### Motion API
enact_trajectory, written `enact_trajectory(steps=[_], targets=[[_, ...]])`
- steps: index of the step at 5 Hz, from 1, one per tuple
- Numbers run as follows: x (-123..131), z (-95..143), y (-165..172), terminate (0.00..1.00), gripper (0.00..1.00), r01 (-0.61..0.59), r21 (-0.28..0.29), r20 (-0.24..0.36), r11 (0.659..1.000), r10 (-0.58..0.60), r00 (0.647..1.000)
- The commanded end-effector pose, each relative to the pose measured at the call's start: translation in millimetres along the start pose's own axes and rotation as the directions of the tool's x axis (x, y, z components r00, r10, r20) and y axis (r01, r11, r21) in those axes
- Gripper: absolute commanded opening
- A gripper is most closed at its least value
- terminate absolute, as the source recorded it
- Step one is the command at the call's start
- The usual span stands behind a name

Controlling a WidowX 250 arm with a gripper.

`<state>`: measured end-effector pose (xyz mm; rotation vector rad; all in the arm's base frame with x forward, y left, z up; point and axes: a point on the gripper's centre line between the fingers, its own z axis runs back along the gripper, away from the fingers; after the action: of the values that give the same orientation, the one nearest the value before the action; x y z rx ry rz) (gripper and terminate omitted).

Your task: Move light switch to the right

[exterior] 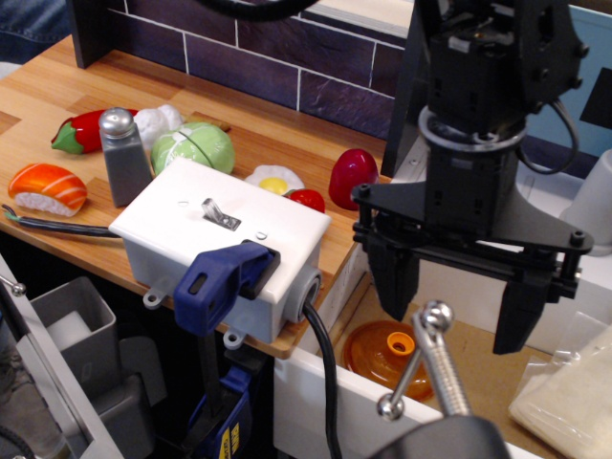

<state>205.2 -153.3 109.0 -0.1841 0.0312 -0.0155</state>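
The light switch is a small silver toggle lever sticking up from a white plastic box at the front edge of the wooden counter. A black cable leaves the box's right end. The lever leans to the left and away from me. My gripper hangs to the right of the box, over an open white drawer. It is open and empty, with its two black fingers spread wide. It is well clear of the lever.
A blue clamp handle grips the box's front. A grey shaker, toy sushi, lettuce, pepper, fried egg and red toys lie behind. A ball-ended metal clamp screw and an orange lid are below the gripper.
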Motion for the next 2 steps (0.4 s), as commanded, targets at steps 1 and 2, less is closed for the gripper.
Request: enact_trajectory(steps=[1,2], targets=[[0,0,0,0.0,1.0,0.0,0.0,0.0,1.0,0.0,1.0],[8,30,17,0.0,1.0,0.019,0.0,-0.003,1.0,-0.019,1.0]])
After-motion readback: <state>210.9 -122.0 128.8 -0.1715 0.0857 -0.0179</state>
